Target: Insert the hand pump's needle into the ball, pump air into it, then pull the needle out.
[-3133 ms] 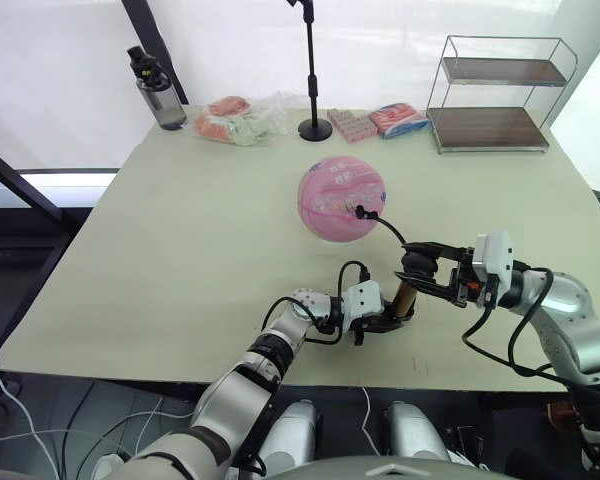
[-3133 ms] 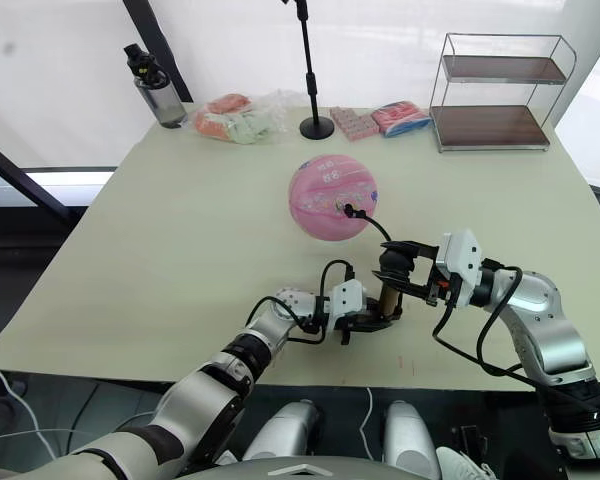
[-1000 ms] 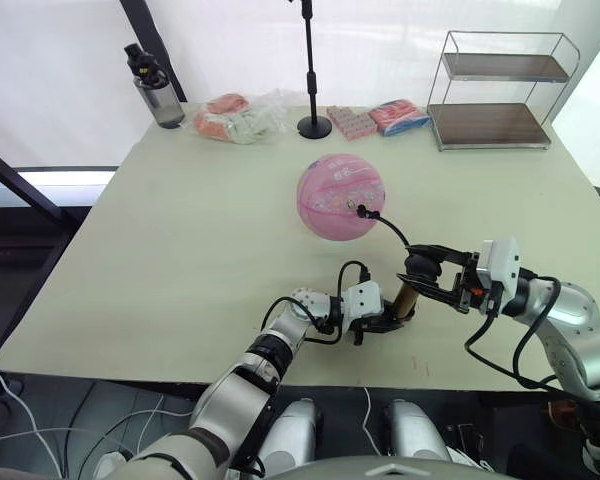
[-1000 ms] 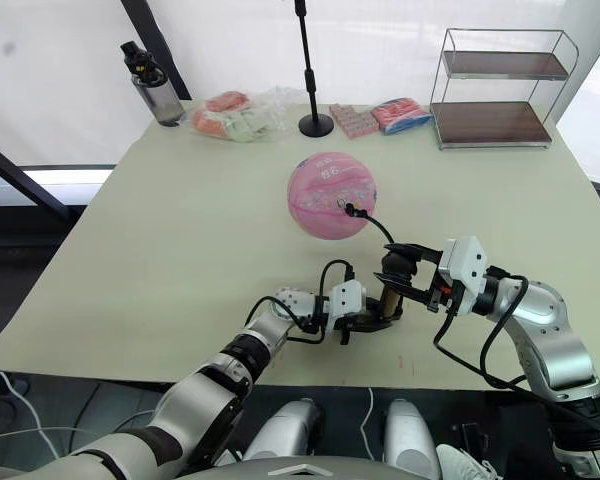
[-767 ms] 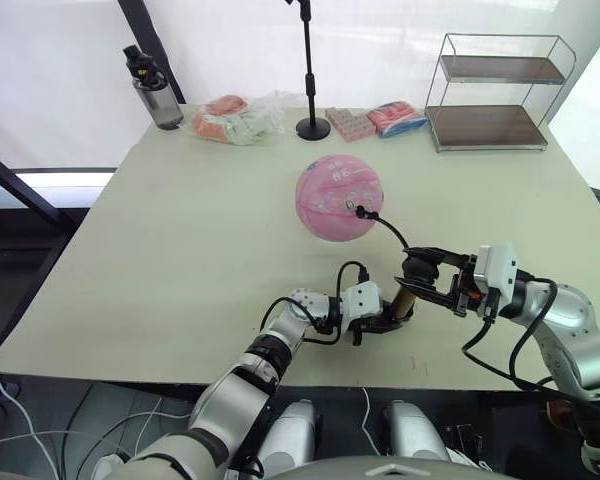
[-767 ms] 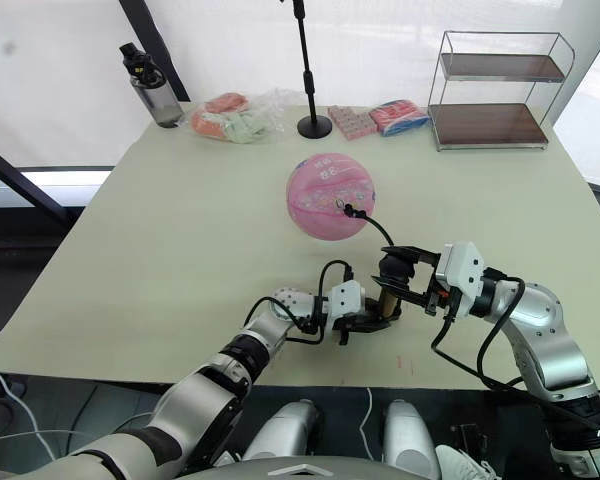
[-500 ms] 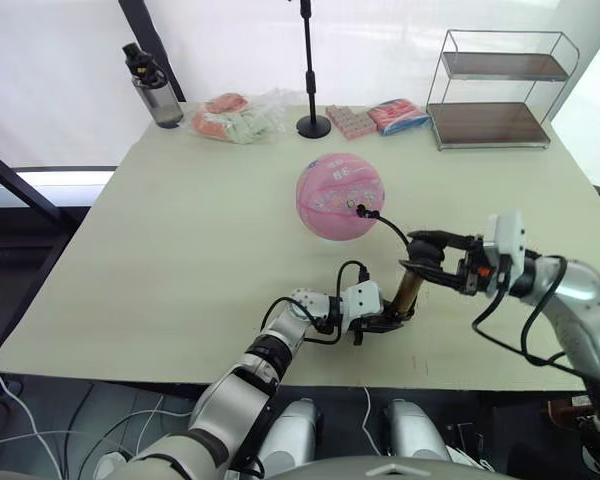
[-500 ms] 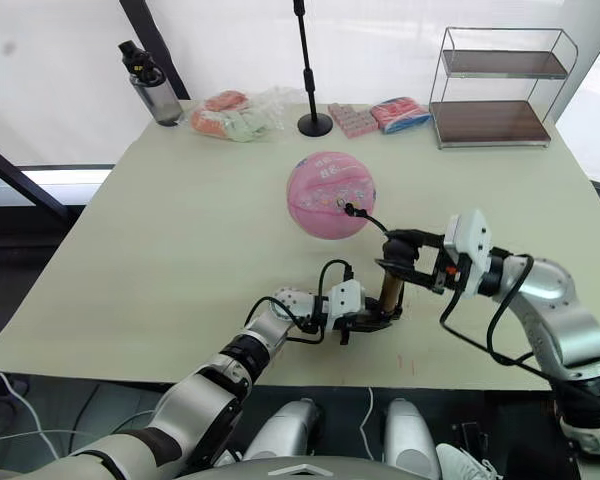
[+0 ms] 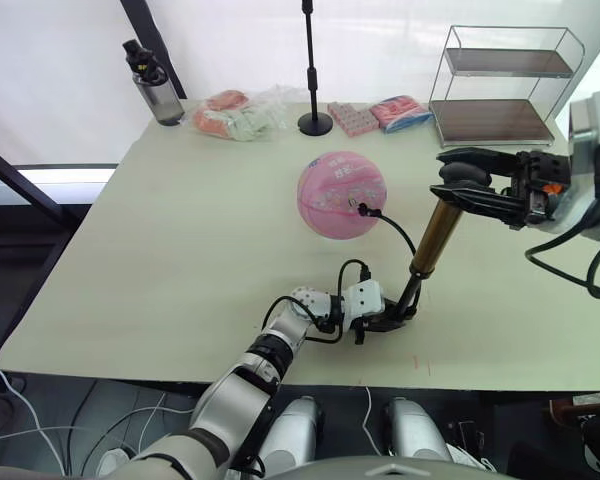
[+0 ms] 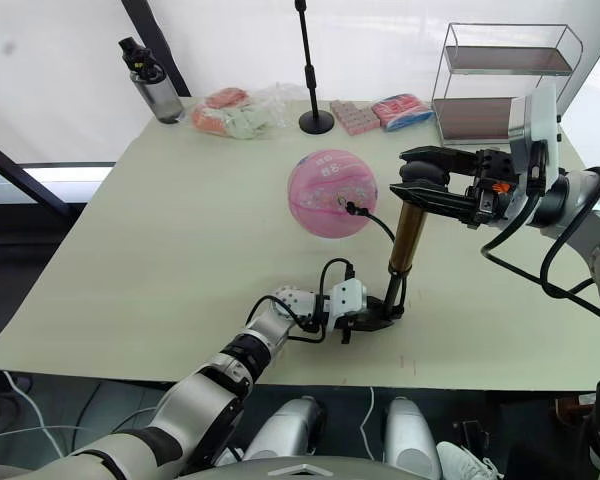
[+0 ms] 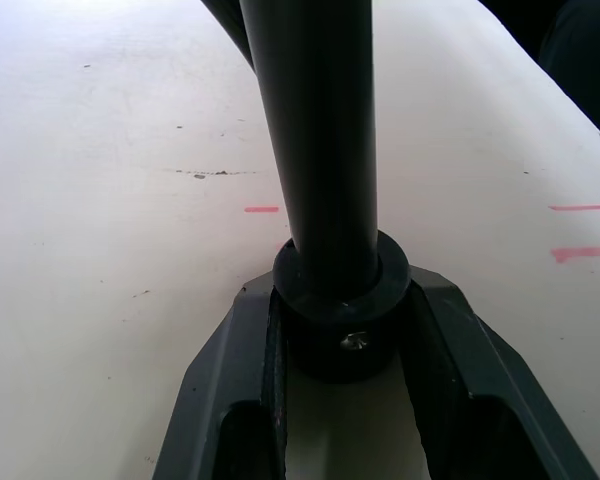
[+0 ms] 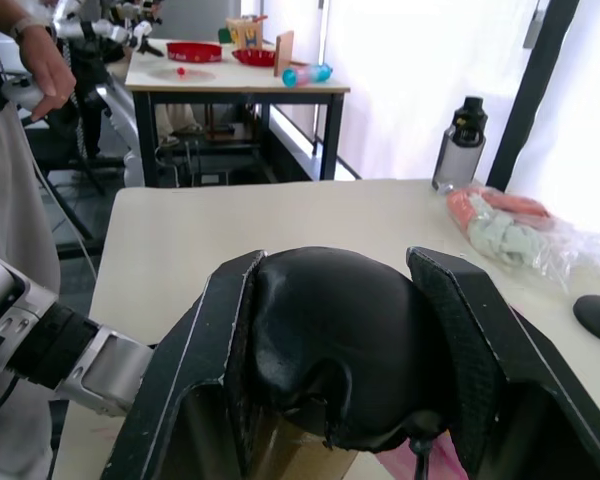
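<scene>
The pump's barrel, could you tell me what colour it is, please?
Gold metallic barrel, clearest in the left eye view.

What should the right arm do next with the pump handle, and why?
Probably push the T-handle back down. The right tool holds it raised, with the gold barrel drawn up off its rod, the left tool clamps the pump's base on the table, and the needle sits in the ball.

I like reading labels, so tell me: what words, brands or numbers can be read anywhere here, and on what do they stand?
No text here can be read.
The ball: pale lettering near its top and small printed pictures, too small to read.
Pink packets at the far edge of the table: printing blurred, unreadable.
Bottle: no legible label.
The hand pump: no visible marking.
Red marks on the table: plain dashes, not writing.
</scene>
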Robot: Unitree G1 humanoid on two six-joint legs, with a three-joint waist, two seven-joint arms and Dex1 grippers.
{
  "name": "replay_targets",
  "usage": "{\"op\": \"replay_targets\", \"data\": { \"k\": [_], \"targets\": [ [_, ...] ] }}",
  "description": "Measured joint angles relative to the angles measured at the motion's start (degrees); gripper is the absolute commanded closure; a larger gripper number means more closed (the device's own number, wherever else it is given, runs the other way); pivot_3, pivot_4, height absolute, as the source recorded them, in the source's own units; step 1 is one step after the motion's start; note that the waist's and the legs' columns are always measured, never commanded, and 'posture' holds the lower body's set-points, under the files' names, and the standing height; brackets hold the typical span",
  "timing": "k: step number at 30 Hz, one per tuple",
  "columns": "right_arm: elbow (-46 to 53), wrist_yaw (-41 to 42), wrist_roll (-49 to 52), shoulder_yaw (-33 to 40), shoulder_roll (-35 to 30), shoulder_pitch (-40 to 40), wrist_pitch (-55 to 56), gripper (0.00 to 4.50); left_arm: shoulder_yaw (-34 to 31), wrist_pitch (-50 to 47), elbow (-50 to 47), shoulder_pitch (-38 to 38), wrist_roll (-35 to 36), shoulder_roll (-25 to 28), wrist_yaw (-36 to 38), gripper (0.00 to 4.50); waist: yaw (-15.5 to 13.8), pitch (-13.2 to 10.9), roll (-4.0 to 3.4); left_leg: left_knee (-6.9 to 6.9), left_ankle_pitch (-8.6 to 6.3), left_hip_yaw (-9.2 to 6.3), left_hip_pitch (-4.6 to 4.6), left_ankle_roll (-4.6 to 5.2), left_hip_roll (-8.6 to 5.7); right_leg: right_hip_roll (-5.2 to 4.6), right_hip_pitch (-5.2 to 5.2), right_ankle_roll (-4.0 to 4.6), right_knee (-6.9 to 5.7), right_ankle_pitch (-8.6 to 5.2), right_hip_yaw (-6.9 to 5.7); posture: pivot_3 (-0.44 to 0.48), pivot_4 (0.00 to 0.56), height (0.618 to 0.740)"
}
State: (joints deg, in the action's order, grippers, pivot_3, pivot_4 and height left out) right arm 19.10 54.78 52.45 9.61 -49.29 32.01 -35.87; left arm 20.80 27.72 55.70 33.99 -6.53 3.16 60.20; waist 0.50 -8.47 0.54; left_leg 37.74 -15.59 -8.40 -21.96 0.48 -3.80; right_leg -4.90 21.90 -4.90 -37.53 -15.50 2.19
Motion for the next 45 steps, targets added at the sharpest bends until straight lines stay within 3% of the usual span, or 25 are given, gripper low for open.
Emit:
{"op": "replay_targets", "data": {
  "k": [14,15,20,34,37,45],
  "targets": [
    [2.27,1.98,-2.89,2.59,2.9,-7.61,6.03,2.68,0.09,0.03,0.39,0.19,-0.26,0.03,-0.22,3.43,-0.08,-0.02,0.08,0.0,0.0,0.03,0.14,0.0,0.0,0.01,-0.12,-0.01,-0.03,0.0,0.01,0.0,0.15,0.74],
    [2.16,3.23,-6.16,1.37,4.78,-12.27,10.76,2.68,0.09,-0.01,0.65,0.26,-0.3,0.03,-0.25,3.43,-0.04,0.03,0.19,0.0,0.0,0.01,0.23,0.0,0.0,0.04,-0.21,-0.01,-0.02,0.0,-0.02,0.0,0.15,0.74],
    [-0.04,5.15,-14.27,-3.7,7.83,-18.62,20.71,2.68,0.08,-0.01,0.91,0.18,-0.31,0.28,-0.48,3.43,0.1,0.2,0.35,0.0,0.0,0.02,0.32,0.0,0.0,0.11,-0.29,-0.01,-0.05,0.0,-0.01,0.0,0.15,0.74],
    [-10.44,6.08,-25.84,-12.21,14.79,-24.76,38.02,2.68,0.08,-0.01,1.2,-0.37,-0.66,0.43,-1.47,3.43,0.18,0.73,0.54,0.0,0.0,0.05,0.61,-0.01,0.0,0.21,-0.47,0.0,-0.07,-0.01,0.07,0.0,0.15,0.74],
    [-10.41,5.47,-26.52,-12.99,14.85,-25.2,38.72,2.68,0.08,-0.02,1.28,-0.53,-0.72,0.63,-1.95,3.43,0.24,0.81,0.68,-0.37,-0.01,0.08,1.34,-0.02,0.05,0.23,-1.06,-0.2,0.11,-0.16,0.1,0.0,0.15,0.74],
    [-7.57,3.51,-23.15,-11.18,13.07,-22.81,29.36,2.68,0.09,0.2,1.1,-0.57,-0.64,0.56,-1.5,3.43,0.22,0.77,0.61,-0.44,-0.01,0.0,1.24,-0.02,0.08,0.26,-1.04,0.05,0.31,-0.05,0.08,0.0,0.15,0.74]
  ]
}}
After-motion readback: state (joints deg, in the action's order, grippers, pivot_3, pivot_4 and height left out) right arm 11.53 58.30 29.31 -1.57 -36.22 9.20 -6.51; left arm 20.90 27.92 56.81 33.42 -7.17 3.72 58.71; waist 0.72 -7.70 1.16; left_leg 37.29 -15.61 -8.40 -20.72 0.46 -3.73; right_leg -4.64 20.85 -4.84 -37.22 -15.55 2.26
